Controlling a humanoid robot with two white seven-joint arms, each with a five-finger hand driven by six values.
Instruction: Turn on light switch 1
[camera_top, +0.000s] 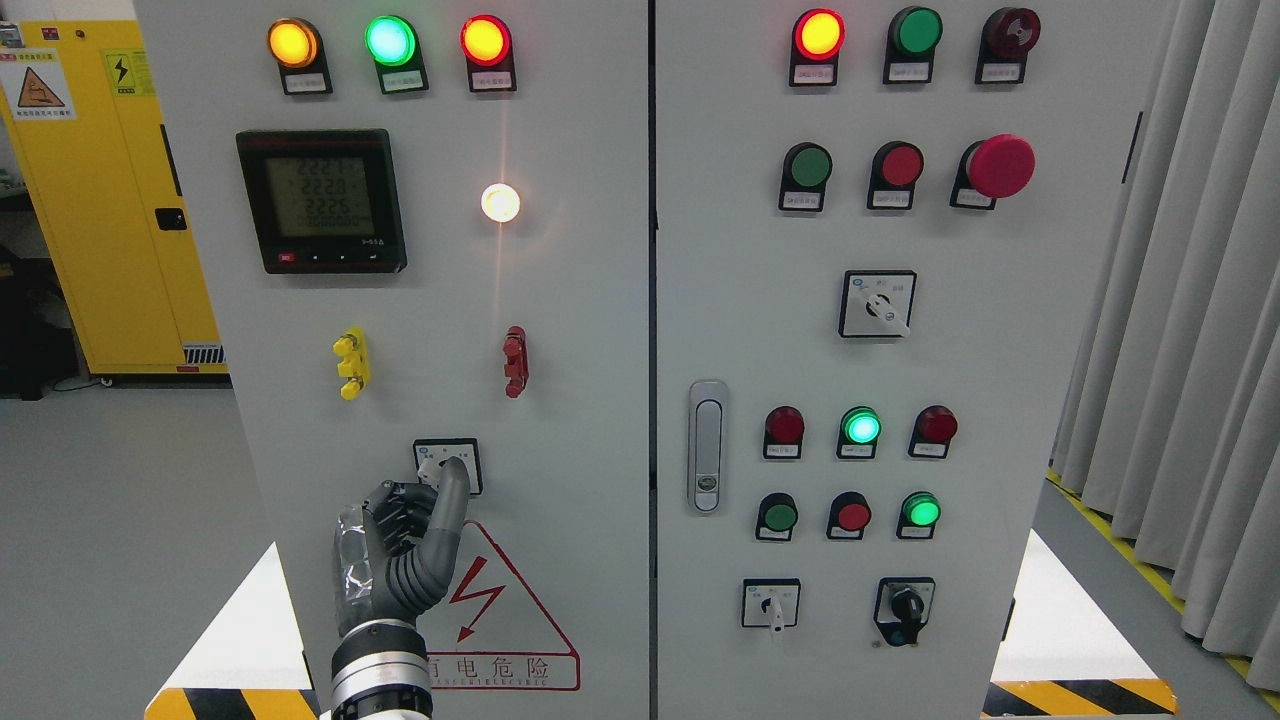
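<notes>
The left hand rises from the bottom edge against the left door of a grey control cabinet. One finger is extended upward, its tip touching the knob of a small rotary switch on a white square plate; the remaining fingers are curled toward the palm and hold nothing. The switch lies directly above the hand, at the fingertip. Just right of the wrist and below the switch is a red triangular lightning warning sign. Well above the hand, a white lamp glows, with a digital meter to its left. Between meter and switch sit a yellow terminal and a red terminal. Far right of the hand, on the right door, is a metal door handle.
</notes>
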